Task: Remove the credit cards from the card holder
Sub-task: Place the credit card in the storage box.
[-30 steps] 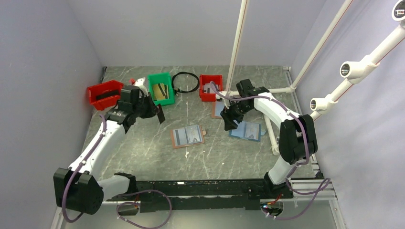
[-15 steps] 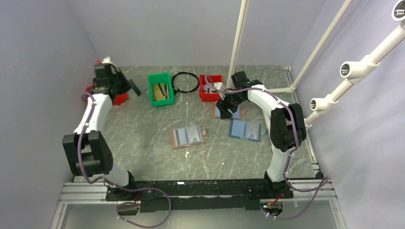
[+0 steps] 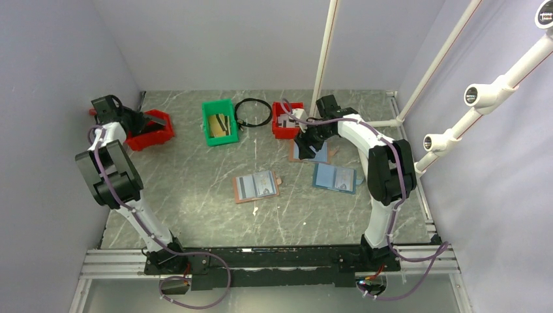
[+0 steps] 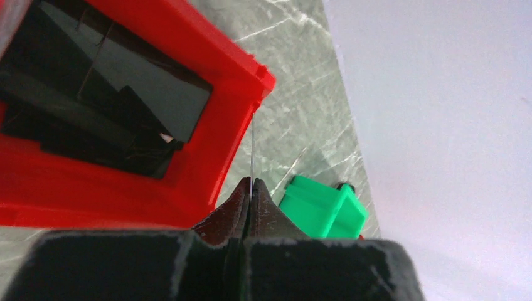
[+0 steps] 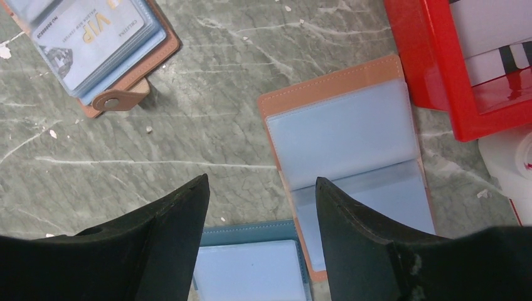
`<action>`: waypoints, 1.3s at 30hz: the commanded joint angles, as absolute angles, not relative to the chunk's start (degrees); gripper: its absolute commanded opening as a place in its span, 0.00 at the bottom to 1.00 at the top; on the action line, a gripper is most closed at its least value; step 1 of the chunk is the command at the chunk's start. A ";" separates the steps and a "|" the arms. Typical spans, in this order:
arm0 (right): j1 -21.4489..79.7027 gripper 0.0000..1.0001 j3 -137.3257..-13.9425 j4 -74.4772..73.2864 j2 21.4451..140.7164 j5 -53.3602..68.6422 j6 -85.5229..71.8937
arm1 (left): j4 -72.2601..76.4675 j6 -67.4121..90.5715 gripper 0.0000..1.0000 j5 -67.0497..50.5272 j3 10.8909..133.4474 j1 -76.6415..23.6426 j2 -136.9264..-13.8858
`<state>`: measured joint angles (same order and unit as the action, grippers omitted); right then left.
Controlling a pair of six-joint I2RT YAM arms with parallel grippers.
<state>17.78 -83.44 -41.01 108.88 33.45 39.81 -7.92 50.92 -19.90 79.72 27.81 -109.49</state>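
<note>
A reddish-brown card holder (image 3: 255, 186) lies open at the table's middle, with pale cards in its blue pockets and a side tab. It also shows in the right wrist view (image 5: 94, 37) with a VIP card (image 5: 88, 34). A second reddish-brown holder (image 5: 348, 141) lies open with bare blue pages, under my right gripper (image 5: 261, 182), which hovers open above it (image 3: 306, 145). My left gripper (image 4: 251, 183) is shut on a thin credit card (image 4: 253, 150), seen edge-on. It hangs at the corner of the left red bin (image 4: 219, 56) at the far left (image 3: 140, 122).
The left red bin (image 3: 160, 134) holds dark cards (image 4: 144, 94). A blue-covered holder (image 3: 335, 177) lies right of centre. A green bin (image 3: 219, 121), a black cable loop (image 3: 253, 112) and a second red bin (image 3: 287, 120) stand at the back. A white pole (image 3: 324, 65) rises by the right arm.
My left arm has swung from near the green bin far left to the left red bin, still gripping the card. My right gripper has moved back over the second reddish-brown holder.
</note>
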 commanded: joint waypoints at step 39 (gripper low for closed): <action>23.88 0.65 -74.01 -43.62 97.14 45.23 43.65 | -24.84 29.01 0.99 -12.20 64.91 23.47 -75.14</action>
